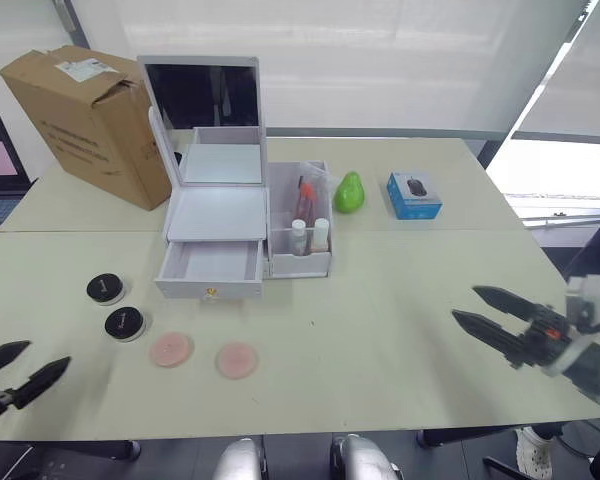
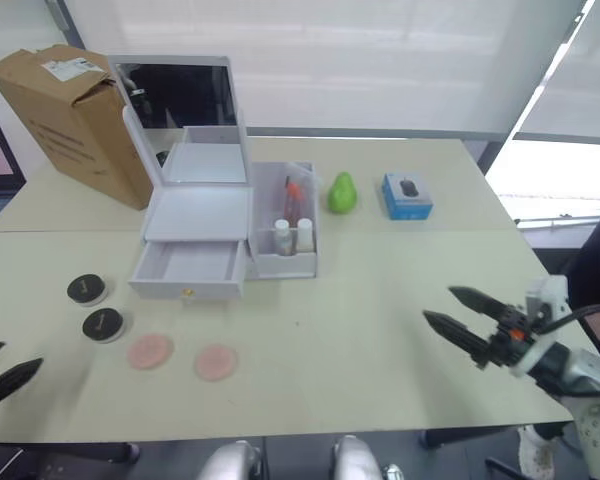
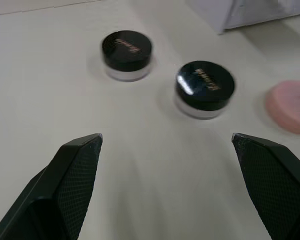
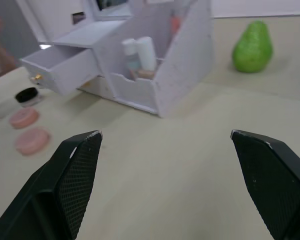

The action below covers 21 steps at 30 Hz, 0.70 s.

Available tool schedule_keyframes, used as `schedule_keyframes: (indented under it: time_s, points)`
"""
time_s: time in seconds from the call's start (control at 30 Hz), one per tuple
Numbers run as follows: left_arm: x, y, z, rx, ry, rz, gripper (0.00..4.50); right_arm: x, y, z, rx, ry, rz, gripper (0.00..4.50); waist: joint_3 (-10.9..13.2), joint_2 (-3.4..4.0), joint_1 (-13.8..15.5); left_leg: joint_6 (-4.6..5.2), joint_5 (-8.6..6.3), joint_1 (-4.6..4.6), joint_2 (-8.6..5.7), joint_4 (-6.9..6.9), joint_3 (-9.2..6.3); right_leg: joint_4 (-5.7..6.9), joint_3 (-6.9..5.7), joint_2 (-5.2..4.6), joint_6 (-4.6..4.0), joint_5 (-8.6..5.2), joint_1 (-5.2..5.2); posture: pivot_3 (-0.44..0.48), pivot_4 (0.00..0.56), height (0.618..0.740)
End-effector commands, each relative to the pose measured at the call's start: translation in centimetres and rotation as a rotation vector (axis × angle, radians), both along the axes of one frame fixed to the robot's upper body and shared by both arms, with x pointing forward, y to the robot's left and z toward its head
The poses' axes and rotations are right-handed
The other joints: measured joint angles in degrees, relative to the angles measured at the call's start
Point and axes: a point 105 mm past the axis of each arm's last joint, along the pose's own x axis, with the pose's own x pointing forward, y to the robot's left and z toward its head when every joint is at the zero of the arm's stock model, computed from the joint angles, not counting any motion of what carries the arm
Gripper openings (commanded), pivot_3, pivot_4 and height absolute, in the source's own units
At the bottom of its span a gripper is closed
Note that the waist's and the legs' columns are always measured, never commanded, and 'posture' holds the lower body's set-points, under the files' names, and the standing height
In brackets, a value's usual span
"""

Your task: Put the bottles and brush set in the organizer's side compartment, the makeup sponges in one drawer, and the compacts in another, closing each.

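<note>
Organizer (image 1: 242, 215), white with its mirrored lid raised, was seen near the middle of the pale counter (image 1: 400, 330), its upper drawer (image 1: 211, 270) pulled out and empty. Two white-capped bottles (image 1: 309, 236) and a brush set (image 1: 304, 200) were already stood in the side compartment on its right.

Two black-lidded compacts (image 3: 126, 54) (image 3: 204, 87) were laid on the counter to the front left of the drawer, with two pink makeup sponges (image 1: 170, 349) (image 1: 237, 360) set a little nearer the front edge. In the left wrist view the gold lettering on the compact lids was made out, a detail lost to the head camera, and one sponge was caught at the frame's edge. In the right wrist view the bottles were shown from the side behind the compartment's scalloped front wall, along with the drawer's small brass knob (image 4: 36, 78).

The left tool (image 1: 18, 372) was held low at the counter's front left corner, fingers spread wide and gripping nothing, the compacts just ahead of it. The right tool (image 1: 488, 310) was held over the counter's right side, likewise wide apart and empty, well away from the organizer.

A cardboard box (image 1: 90, 120) was stood behind the organizer's left, a green pear-shaped object (image 1: 349, 192) and a blue box picturing a mouse (image 1: 413, 195) to its right. Nothing was placed between either tool and the task items.
</note>
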Motion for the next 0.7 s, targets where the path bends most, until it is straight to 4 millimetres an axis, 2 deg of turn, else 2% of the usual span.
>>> schedule_keyframes:
  time_s: [0.03, 0.17, 0.2, 0.27, 0.37, 0.43, 0.53, 0.7]
  points:
    - [0.2, -6.3, 0.5, -0.071, -0.055, -0.136, 4.47, 0.1, 4.1, 2.8, 0.024, -0.068, 0.151, 4.50, 0.01, 0.01, -0.01, 0.01, 0.00, -0.02, 0.00, 0.00, 0.00, -0.02, 0.02, -0.01, 0.00, 0.01, -0.02, 0.000, 0.150, 0.740]
    - [0.1, -14.5, 0.3, -0.146, -0.117, -0.248, 4.47, -0.1, 8.6, 4.1, -0.003, -0.093, 0.334, 4.50, -0.02, -0.05, 0.14, 0.04, 0.03, -0.24, -0.12, 0.23, -0.05, -0.01, 0.05, 0.14, 0.05, 0.04, 0.04, 0.000, 0.150, 0.740]
    - [0.1, -16.2, 0.4, -0.157, -0.139, -0.258, 4.47, 0.0, 9.5, 4.5, -0.011, -0.111, 0.364, 4.50, -0.04, -0.09, 0.27, 0.09, 0.05, -0.28, -0.14, 0.34, -0.07, 0.00, 0.06, 0.21, 0.05, 0.05, 0.06, 0.000, 0.150, 0.740]
    - [0.5, -18.1, 0.4, -0.164, -0.178, -0.238, 4.47, 0.5, 10.6, 5.1, -0.018, -0.133, 0.389, 4.50, -0.07, -0.13, 0.29, 0.32, 0.19, -0.33, -0.17, 0.46, -0.14, 0.01, 0.12, 0.34, 0.06, 0.07, 0.15, 0.000, 0.150, 0.740]
    - [1.3, -19.2, -0.2, -0.120, -0.222, -0.165, 4.47, 0.8, 12.0, 5.5, -0.031, -0.145, 0.412, 4.50, -0.18, -0.19, 0.43, 0.50, 0.29, -0.35, -0.19, 0.57, -0.25, 0.05, 0.15, 0.42, 0.06, 0.08, 0.31, 0.000, 0.150, 0.740]
    - [2.3, -18.9, -1.0, -0.038, -0.244, -0.092, 4.47, 0.9, 12.5, 5.4, -0.055, -0.145, 0.426, 4.50, -0.27, -0.18, 0.46, 0.51, 0.30, -0.34, -0.19, 0.63, -0.31, 0.05, 0.14, 0.45, 0.05, 0.08, 0.28, 0.000, 0.150, 0.740]
    - [2.9, -19.1, -2.0, 0.062, -0.243, -0.083, 4.47, 0.9, 13.1, 5.0, -0.098, -0.150, 0.433, 4.50, -0.29, -0.16, 0.45, 0.52, 0.30, -0.35, -0.21, 0.66, -0.34, 0.04, 0.13, 0.44, 0.05, 0.08, 0.23, 0.000, 0.150, 0.740]
    - [2.9, -20.1, -3.7, 0.068, -0.163, -0.127, 4.47, 1.2, 13.5, 5.2, -0.135, -0.173, 0.429, 4.50, -0.28, -0.14, 0.20, 0.52, 0.30, -0.35, -0.17, 0.66, -0.37, 0.05, 0.12, 0.44, 0.05, 0.08, 0.15, 0.000, 0.150, 0.740]
